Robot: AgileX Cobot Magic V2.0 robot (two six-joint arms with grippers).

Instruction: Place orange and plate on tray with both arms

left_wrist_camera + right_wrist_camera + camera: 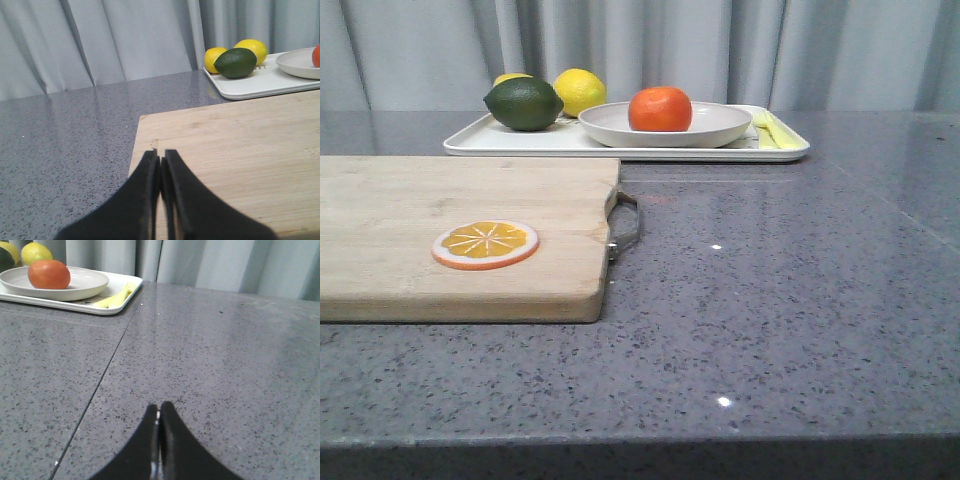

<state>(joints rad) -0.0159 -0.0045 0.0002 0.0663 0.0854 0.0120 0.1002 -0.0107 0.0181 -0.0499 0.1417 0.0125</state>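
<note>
The orange (660, 109) lies in the off-white plate (720, 128), which rests on the white tray (520, 142) at the back of the table. The right wrist view shows the orange (49, 274), the plate (87, 282) and the tray (127, 290) too. The left wrist view shows the plate's edge (300, 62), a sliver of the orange (316, 55) and the tray (255, 82). My left gripper (160, 156) is shut and empty over the cutting board's edge. My right gripper (159, 407) is shut and empty over the bare grey table. Neither gripper shows in the front view.
A wooden cutting board (410, 215) with a metal handle (626, 225) lies at front left, an orange slice (485, 244) on it. On the tray sit a dark green avocado (524, 103), two lemons (580, 90) and a yellow fork (772, 130). Grey curtains hang behind.
</note>
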